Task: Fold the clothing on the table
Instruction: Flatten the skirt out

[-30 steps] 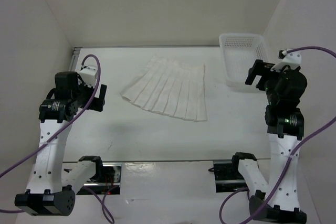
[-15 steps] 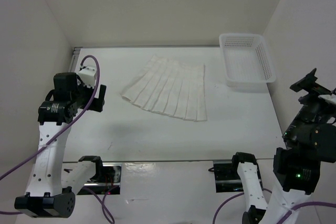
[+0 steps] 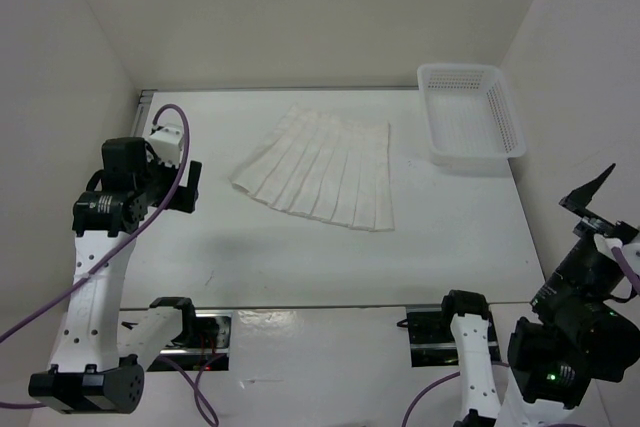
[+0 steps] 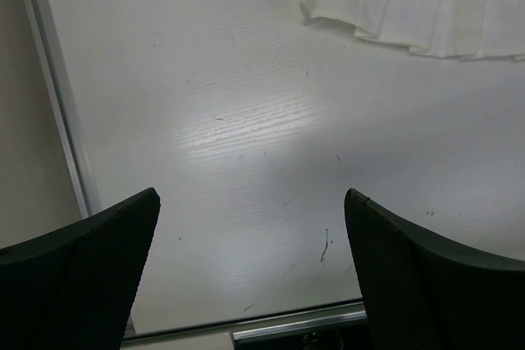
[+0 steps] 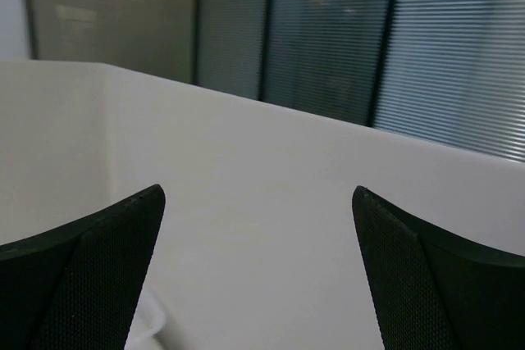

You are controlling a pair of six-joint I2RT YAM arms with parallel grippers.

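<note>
The clothing (image 3: 320,172), a white pleated skirt, lies spread flat on the far middle of the table (image 3: 300,257). My left gripper (image 3: 190,187) hangs open over the table's left side, well short of the skirt. In the left wrist view the left gripper (image 4: 250,196) holds nothing, with bare table between its fingers (image 4: 82,276) and the skirt's hem (image 4: 418,2) at the top right. My right gripper (image 3: 593,199) is raised off the near right corner, away from the table. In its own view the right gripper (image 5: 258,190) is open and faces a wall and windows.
A white perforated basket (image 3: 470,112) stands at the far right corner. White walls close in the left, back and right sides. A grey rail (image 4: 57,104) runs along the table's left edge. Both arm bases sit at the near edge.
The right arm has swung back from beside the basket to the near right corner, and its gripper now points upward. The left arm and the skirt have not moved.
</note>
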